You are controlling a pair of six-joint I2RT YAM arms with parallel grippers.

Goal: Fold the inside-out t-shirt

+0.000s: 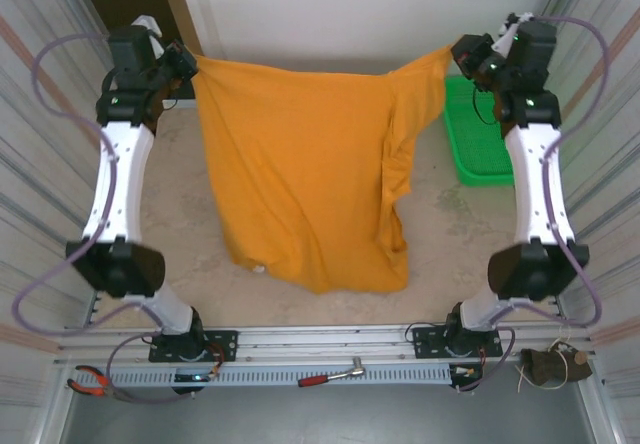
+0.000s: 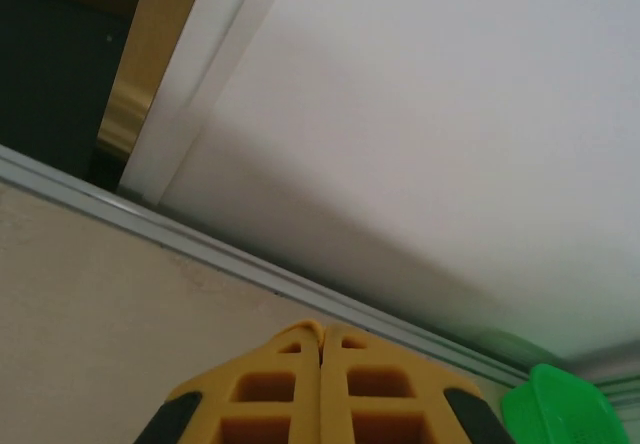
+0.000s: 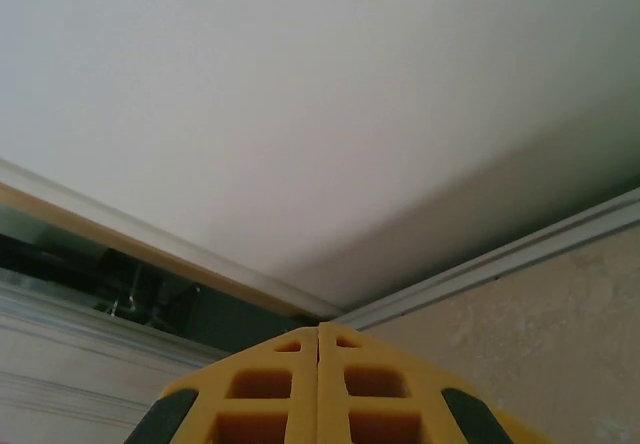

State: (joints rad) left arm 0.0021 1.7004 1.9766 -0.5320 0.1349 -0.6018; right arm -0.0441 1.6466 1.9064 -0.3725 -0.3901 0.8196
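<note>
Since each is clenched on an upper corner, the left claw (image 1: pixel 183 64) and right claw (image 1: pixel 465 59) stretch the shirt (image 1: pixel 300 164) between them at the far end, so it hangs open like a curtain over the table (image 1: pixel 450 234). I judge this spread is meant to let the cloth drop flat for laying down. Its right side bunches in a vertical fold near the basket (image 1: pixel 480 144).
</note>
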